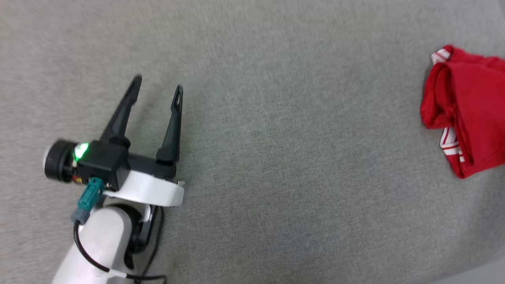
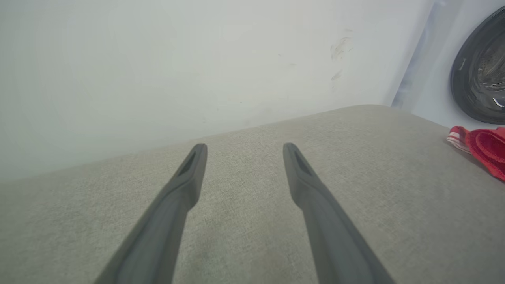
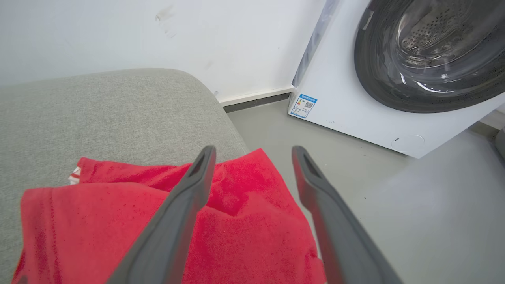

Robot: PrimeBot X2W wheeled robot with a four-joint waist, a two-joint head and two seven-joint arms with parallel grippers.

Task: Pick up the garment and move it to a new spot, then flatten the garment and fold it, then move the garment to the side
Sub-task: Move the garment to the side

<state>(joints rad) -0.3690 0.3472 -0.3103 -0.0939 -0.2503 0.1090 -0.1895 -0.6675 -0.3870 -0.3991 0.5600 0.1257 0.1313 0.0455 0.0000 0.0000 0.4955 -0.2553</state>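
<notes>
The garment (image 1: 469, 114) is a red shirt with red-white striped trim, lying folded in a bundle at the far right of the grey cushioned surface (image 1: 276, 157). In the left wrist view the garment (image 2: 483, 148) shows as a red lump at the right edge. My left gripper (image 1: 157, 86) hovers open over bare fabric at the left, far from the shirt, nothing between its fingers (image 2: 189, 173). My right gripper (image 3: 254, 152) is open well above the garment (image 3: 118, 228), its fingers spread over the shirt's edge at the cushion's corner, holding nothing.
A white washing machine (image 3: 355, 114) with a dark round door (image 3: 430, 51) stands on the grey floor (image 3: 414, 221) beyond the cushion's edge. A white wall (image 2: 177, 71) runs behind the cushion. Wide bare cushion lies between my left gripper and the shirt.
</notes>
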